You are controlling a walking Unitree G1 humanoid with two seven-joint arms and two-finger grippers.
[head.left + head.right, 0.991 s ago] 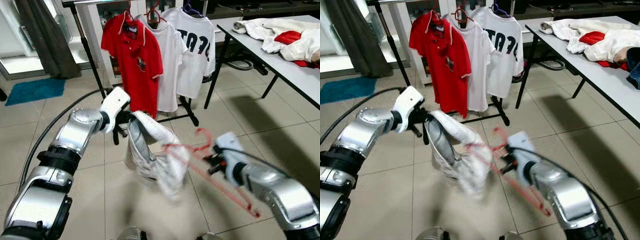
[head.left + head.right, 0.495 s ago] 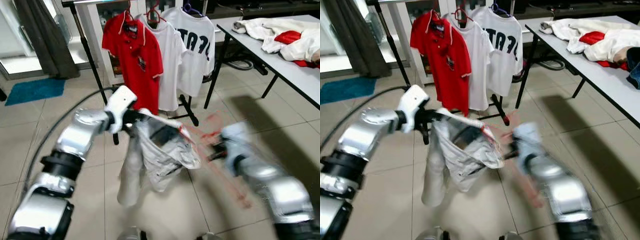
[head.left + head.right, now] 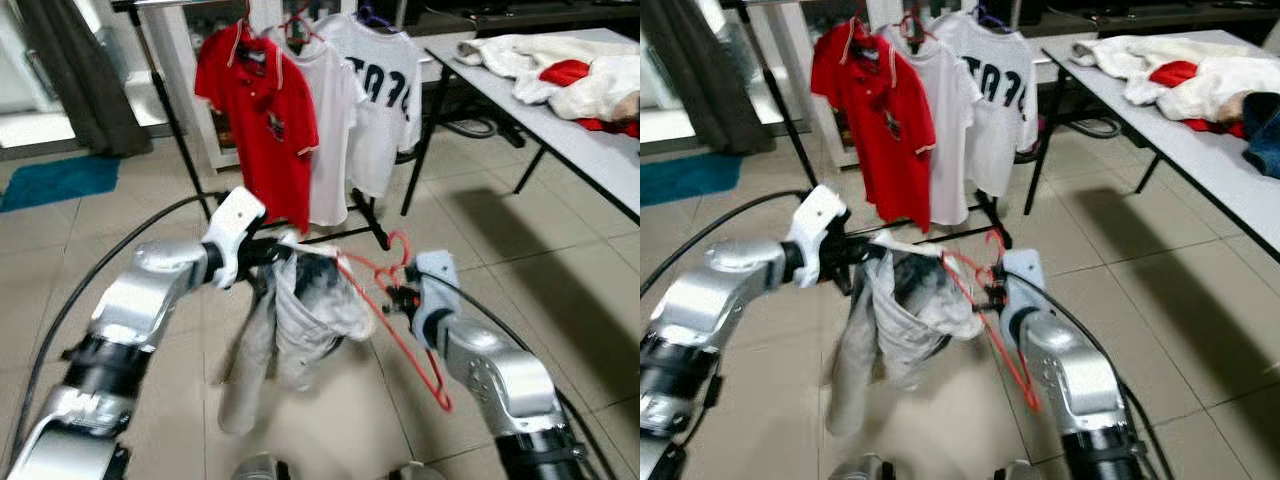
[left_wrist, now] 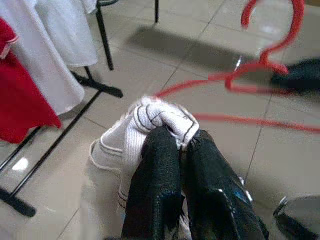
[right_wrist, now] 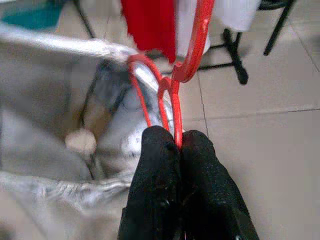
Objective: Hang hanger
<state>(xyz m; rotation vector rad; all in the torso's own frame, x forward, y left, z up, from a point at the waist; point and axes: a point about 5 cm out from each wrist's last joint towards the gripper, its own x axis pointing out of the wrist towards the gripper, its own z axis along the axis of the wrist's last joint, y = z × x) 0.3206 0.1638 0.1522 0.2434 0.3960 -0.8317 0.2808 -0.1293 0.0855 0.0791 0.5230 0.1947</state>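
A red wire hanger [image 3: 402,310] hangs in front of me, one arm reaching to the edge of the neck of a white shirt [image 3: 305,315]. My right gripper [image 5: 175,142] is shut on the hanger just below its hook [image 5: 196,40]. My left gripper [image 4: 181,145] is shut on the shirt's striped collar [image 4: 162,117], holding it up left of the hanger. The shirt's body droops toward the tiled floor. Behind stands a black clothes rack [image 3: 370,215] with a red polo [image 3: 262,110] and two white shirts [image 3: 375,95] on hangers.
A grey table [image 3: 560,130] with a heap of white and red clothes [image 3: 570,80] runs along the right. A dark curtain [image 3: 70,80] and a blue mat [image 3: 60,180] lie at the far left. A black cable [image 3: 90,275] curves across the floor.
Both grippers moved closer together with shirt and hanger. The hanger still hangs from the right gripper, one arm reaching toward the shirt's neck. The shirt now droops lower. The camera has shifted slightly.
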